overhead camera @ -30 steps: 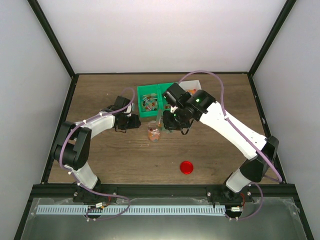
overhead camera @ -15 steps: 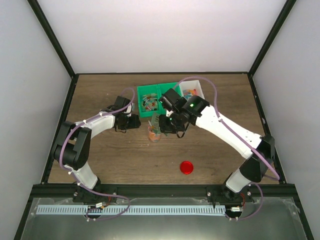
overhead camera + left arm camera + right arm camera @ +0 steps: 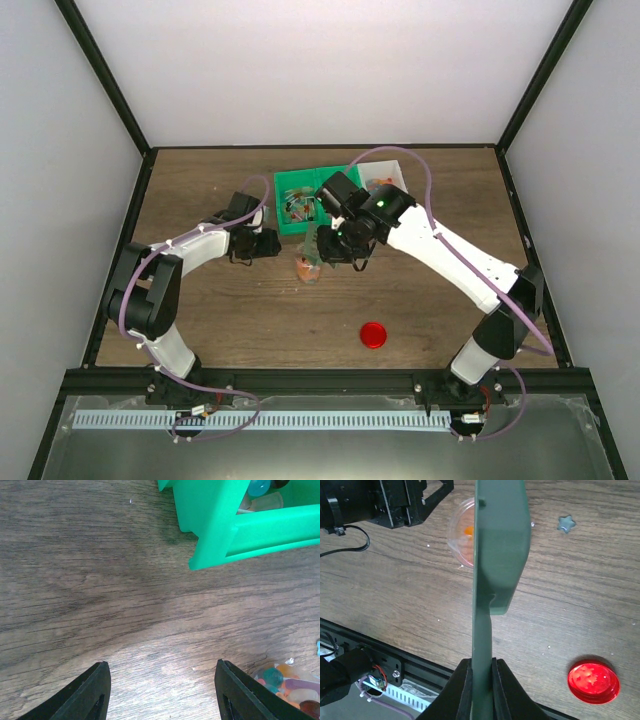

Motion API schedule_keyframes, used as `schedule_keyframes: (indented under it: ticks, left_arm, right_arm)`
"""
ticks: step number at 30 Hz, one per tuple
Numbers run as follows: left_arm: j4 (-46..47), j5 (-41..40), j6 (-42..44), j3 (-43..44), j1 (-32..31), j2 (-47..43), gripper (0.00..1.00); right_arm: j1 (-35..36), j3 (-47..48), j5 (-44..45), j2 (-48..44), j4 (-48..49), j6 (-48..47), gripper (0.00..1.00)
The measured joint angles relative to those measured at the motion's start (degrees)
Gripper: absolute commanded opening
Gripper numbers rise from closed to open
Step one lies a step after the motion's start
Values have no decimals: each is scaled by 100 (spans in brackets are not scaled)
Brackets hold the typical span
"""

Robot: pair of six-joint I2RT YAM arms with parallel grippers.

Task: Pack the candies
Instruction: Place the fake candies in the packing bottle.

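1. Dark green scoop (image 3: 496, 555) is being clamped edge-on by right gripper (image 3: 481, 672), its blade being held over clear jar (image 3: 461, 536).
2. Left gripper (image 3: 162, 695) is being held spread above the table (image 3: 100, 580), near green bin (image 3: 220, 520).
3. Candies (image 3: 287, 680) are being contained in the jar.

The green scoop (image 3: 500, 545) hides most of the clear jar (image 3: 459, 542) and candies (image 3: 468, 530)

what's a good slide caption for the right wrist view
Right gripper clamps a green scoop over the clear jar, red lid lying on the table nearby.
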Motion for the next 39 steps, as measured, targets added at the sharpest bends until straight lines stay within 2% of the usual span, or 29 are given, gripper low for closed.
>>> schedule_keyframes:
  ticks: [13,20,26,33,39]
  left_arm:
    - [-9,-4,0,9,0,2,59]
    - [-199,-271,31,450,0,-35,61]
    - [-448,-632,11,1397,0,190,62]
    - [-833,-970,-44,3318,0,1672,54]
    - [-1386,-1259,-20,4269,0,2592,48]
  right_arm:
    - [-101,9,90,-444,-197,114,1]
    - [-1071,-802,-461,-1578,835,415,1]
    - [-1650,-1399,-981,-1867,1495,501,1]
    - [-1902,-1631,-1469,-1862,1759,363,1]
    - [-2435,-1694,-1836,-1849,1884,81,1]
